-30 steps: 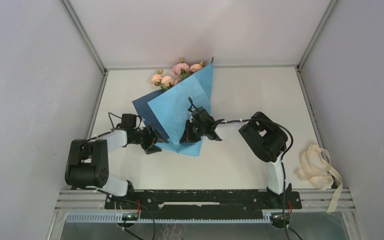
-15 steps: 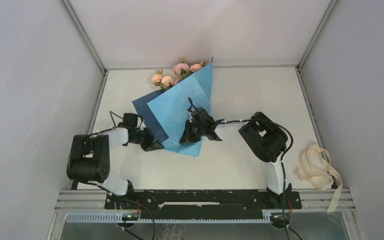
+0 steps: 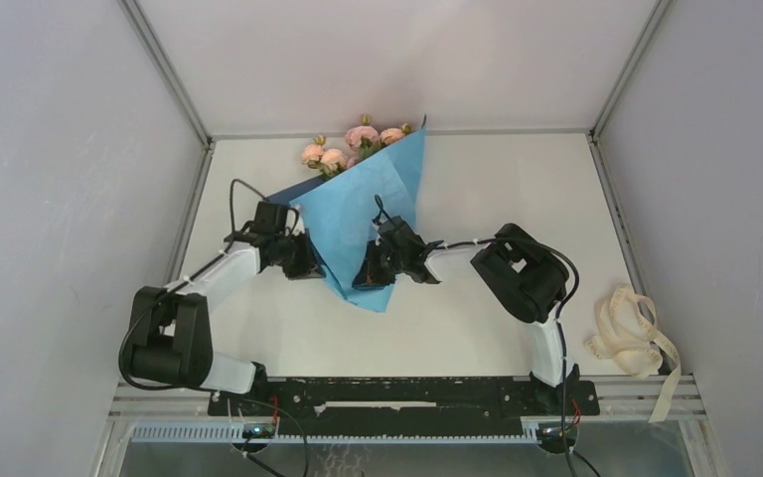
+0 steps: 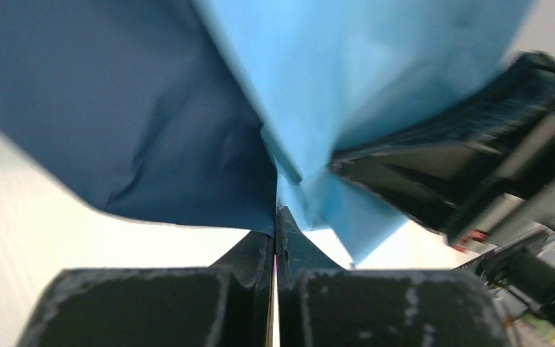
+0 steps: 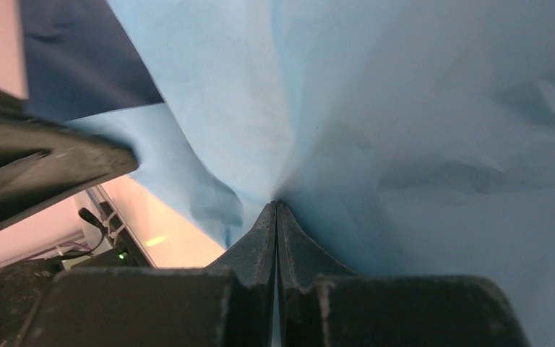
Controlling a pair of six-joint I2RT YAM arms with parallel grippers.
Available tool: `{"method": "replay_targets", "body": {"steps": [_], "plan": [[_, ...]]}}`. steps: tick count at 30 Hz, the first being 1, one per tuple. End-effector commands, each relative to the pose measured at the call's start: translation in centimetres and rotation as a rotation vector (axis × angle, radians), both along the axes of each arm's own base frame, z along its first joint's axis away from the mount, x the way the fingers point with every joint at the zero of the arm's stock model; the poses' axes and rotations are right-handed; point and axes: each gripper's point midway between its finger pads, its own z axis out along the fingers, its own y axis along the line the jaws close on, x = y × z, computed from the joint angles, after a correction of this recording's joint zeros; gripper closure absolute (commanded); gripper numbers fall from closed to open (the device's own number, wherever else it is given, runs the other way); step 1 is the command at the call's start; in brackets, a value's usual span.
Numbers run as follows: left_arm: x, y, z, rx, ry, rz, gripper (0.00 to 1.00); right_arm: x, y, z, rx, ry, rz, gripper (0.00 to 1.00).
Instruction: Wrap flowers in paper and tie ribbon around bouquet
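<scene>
One paper (image 3: 358, 204), one ribbon (image 3: 628, 336), one flower bunch (image 3: 335, 159)

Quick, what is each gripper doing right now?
Left gripper: shut, pinching the paper.
Right gripper: shut, pinching the paper too.

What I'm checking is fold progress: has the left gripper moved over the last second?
Yes. The left gripper, shut on the paper, has moved away from the base rail toward the far wall.
</scene>
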Motion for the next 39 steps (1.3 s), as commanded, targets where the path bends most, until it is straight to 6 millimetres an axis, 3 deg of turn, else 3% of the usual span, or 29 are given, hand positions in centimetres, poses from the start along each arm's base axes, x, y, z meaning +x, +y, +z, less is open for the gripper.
{"method": "replay_targets", "body": {"steps": [1, 5, 8, 11, 15, 25, 30, 39], "plan": [[3.1, -2.4, 5.9, 0.06, -0.261, -0.209, 1.0, 0.3, -0.1, -1.0, 0.047, 0.048, -0.068, 0.93], [3.1, -5.9, 8.5, 0.097, -0.382, -0.41, 1.0, 0.7, -0.3, -0.7, 0.111, 0.071, -0.118, 0.93], [2.5, -9.2, 9.2, 0.124, -0.464, -0.607, 1.0, 1.1, -0.2, -0.7, 0.129, 0.072, -0.126, 0.93], [1.8, -12.2, 8.9, 0.161, -0.514, -0.782, 1.0, 1.5, 0.2, 0.0, 0.174, 0.075, -0.137, 0.93], [0.2, -14.6, 6.9, 0.203, -0.533, -0.986, 1.0, 2.2, -0.1, 1.4, 0.256, 0.073, -0.179, 0.93], [-4.4, -14.5, 0.2, 0.309, -0.485, -1.328, 1.0, 4.0, -2.4, 5.4, 0.393, 0.02, -0.255, 0.9], [-4.8, -15.0, -0.8, 0.343, -0.481, -1.365, 1.0, 4.6, -4.2, 7.0, 0.412, -0.003, -0.296, 0.89], [-5.8, -14.8, -2.5, 0.436, -0.417, -1.48, 1.0, 4.5, -10.2, 7.7, 0.294, -0.047, -0.369, 0.82]]}}
